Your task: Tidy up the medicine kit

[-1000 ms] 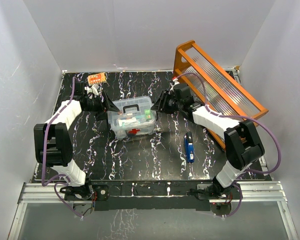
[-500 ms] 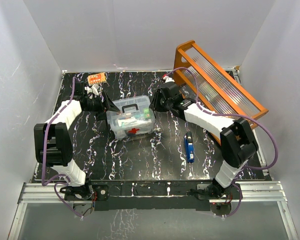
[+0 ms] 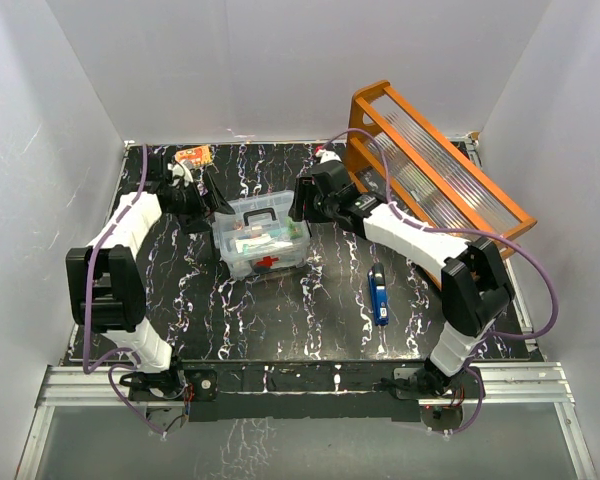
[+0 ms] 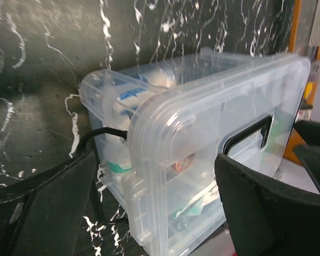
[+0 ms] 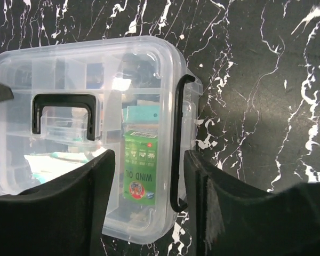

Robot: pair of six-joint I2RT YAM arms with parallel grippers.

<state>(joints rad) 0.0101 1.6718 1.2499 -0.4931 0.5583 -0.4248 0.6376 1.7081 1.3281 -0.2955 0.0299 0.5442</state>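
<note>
The medicine kit (image 3: 263, 237) is a small clear plastic box with a red cross on its front and a clear lid with a dark handle (image 3: 262, 213). It sits mid-table with the lid on. A green box (image 5: 140, 168) and other items show through the lid. My left gripper (image 3: 217, 207) is open at the kit's left end, a finger on either side of that end (image 4: 149, 176). My right gripper (image 3: 298, 205) is open at the kit's right end, above the black wire latch (image 5: 176, 144).
A large orange wooden rack (image 3: 435, 180) with ribbed clear panels leans at the back right. A blue object (image 3: 379, 294) lies on the table right of the kit. A small orange packet (image 3: 191, 155) lies at the back left, near the left arm.
My right gripper has moved left and back, opening at the kit's right end. My left gripper has shifted slightly back. The kit has stayed in place.
</note>
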